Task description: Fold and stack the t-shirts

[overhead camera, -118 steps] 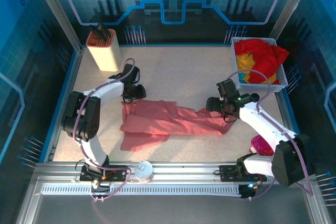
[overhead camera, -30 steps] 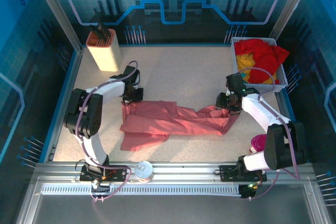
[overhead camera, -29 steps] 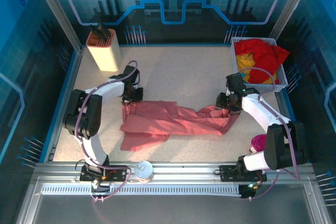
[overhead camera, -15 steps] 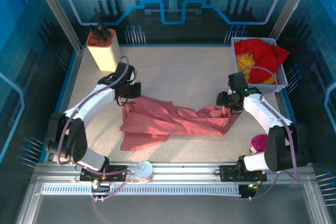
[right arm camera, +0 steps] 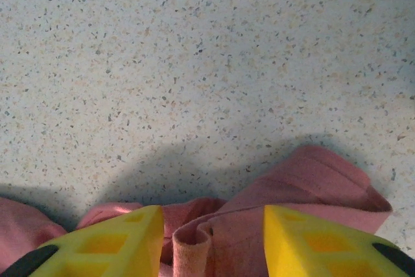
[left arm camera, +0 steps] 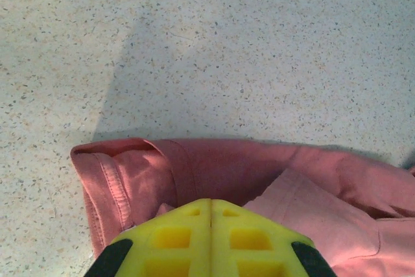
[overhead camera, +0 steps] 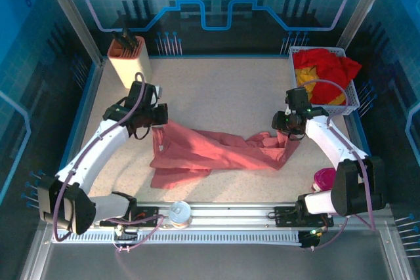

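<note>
- Far left at the back, a beige holder (overhead camera: 130, 67) with dark tools sticking out of it stands on the speckled table (overhead camera: 223, 90), apart from the shirt.
- The left gripper (overhead camera: 156, 117) sits at the left end of the salmon-pink t-shirt (overhead camera: 210, 155). On the left wrist cam its yellow fingers (left arm camera: 178, 238) are squeezed flat together with no gap, and the pink cloth bunches right up to the tips, so it looks clamped on the shirt's edge. A hemmed edge curls off to the left of the fingers.
- The pink shirt itself is stretched out in a crumpled band across the middle of the table, from one gripper to the other, with a loose flap hanging toward the near edge on the left side.
- Near the front rail there's a clear round cup (overhead camera: 179, 213), just off the shirt.
- The right gripper (overhead camera: 287, 126) is on the right end of the pink shirt. On the right wrist cam its fingers (right arm camera: 123, 241) stand apart with a fat fold of pink cloth humped up between them. I can't tell if they're actually pinching it.
- Back right, a white mesh basket (overhead camera: 352, 101) holds a red t-shirt (overhead camera: 326, 69) and a yellow t-shirt (overhead camera: 306, 82), all rumpled together.
- There's a magenta round thing (overhead camera: 325, 178) by the right arm's base.
</note>
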